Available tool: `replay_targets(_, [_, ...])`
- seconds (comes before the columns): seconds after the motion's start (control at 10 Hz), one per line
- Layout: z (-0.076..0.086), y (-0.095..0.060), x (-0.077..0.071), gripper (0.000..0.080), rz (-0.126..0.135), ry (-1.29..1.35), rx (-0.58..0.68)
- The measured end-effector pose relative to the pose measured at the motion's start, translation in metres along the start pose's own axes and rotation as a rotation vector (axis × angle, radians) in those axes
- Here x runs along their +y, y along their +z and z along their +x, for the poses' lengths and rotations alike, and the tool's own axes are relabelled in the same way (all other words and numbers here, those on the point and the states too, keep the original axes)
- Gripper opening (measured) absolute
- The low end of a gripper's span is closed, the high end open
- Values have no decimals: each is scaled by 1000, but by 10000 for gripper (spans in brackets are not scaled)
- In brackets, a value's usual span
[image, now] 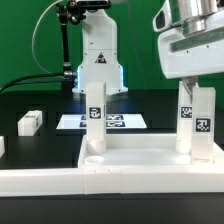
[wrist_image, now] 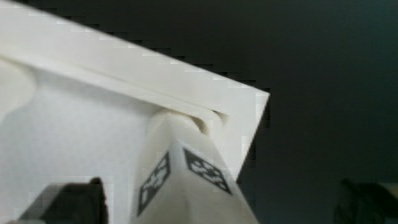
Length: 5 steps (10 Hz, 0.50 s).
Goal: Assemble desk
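We see a black table (image: 40,100) and, on its near side, the desk's white panel (image: 140,162), wide, rimmed and lying flat. Behind it stands the arm (image: 98,55), whose white wrist end comes down from the top at the exterior view's right. Between the arm's base and the panel the marker board (image: 118,122) lies flat on the table. One leg (image: 95,122) stands upright on the panel at its far corner toward the exterior view's left, tags facing us. Another leg (image: 197,118) stands upright at the near corner toward the exterior view's right, right beneath the wrist (the wrist view looks down its tagged sides to where it meets the panel's corner). A third leg (image: 30,122) lies loose on the table at the exterior view's left, well apart from the panel. The fingers (wrist_image: 71,203) are released: in the wrist view they stand spread on either side of the near leg, with dark gaps between, grasping nothing.
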State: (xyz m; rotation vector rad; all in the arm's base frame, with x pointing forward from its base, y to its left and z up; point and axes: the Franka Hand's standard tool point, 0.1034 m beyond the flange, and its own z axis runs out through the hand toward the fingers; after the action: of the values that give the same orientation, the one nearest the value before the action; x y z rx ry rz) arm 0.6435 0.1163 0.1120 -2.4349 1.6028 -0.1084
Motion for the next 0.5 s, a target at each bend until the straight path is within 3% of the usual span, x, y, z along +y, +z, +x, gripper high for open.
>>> replay_targets(0.3, [4, 0, 2, 649, -16, -217, 12])
replay_targets(0.4, [12, -5, 3, 649, -85, -568, -18])
replay_targets(0.5, [12, -6, 0, 649, -125, -728, -59])
